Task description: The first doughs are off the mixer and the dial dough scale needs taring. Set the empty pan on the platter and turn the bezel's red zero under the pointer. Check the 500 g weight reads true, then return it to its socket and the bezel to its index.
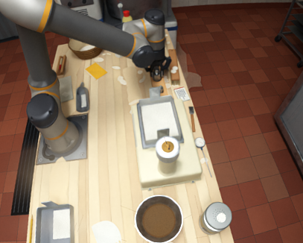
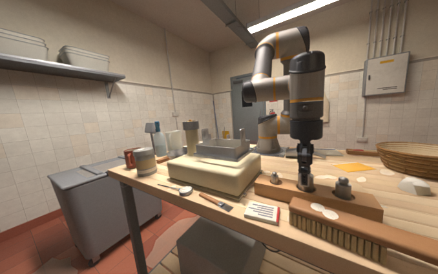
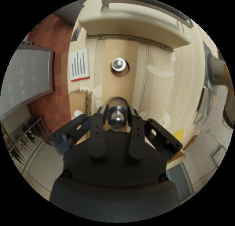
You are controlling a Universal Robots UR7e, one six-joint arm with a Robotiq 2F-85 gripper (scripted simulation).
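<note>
A wooden weight block lies on the bench beyond the cream dial scale. The metal pan sits on the scale's platter. The dial column stands at the scale's near end. My gripper points straight down over the block's middle socket, and its fingers clasp the knob of the 500 g weight. The weight sits in that socket. A smaller weight stands in the socket toward the scale. Another weight stands in the socket on the far side.
A wicker basket sits at the far end of the bench. A bench brush lies along the edge beside the block. A card, a scraper and a probe thermometer lie near the edge. A bowl and shaker stand by the dial.
</note>
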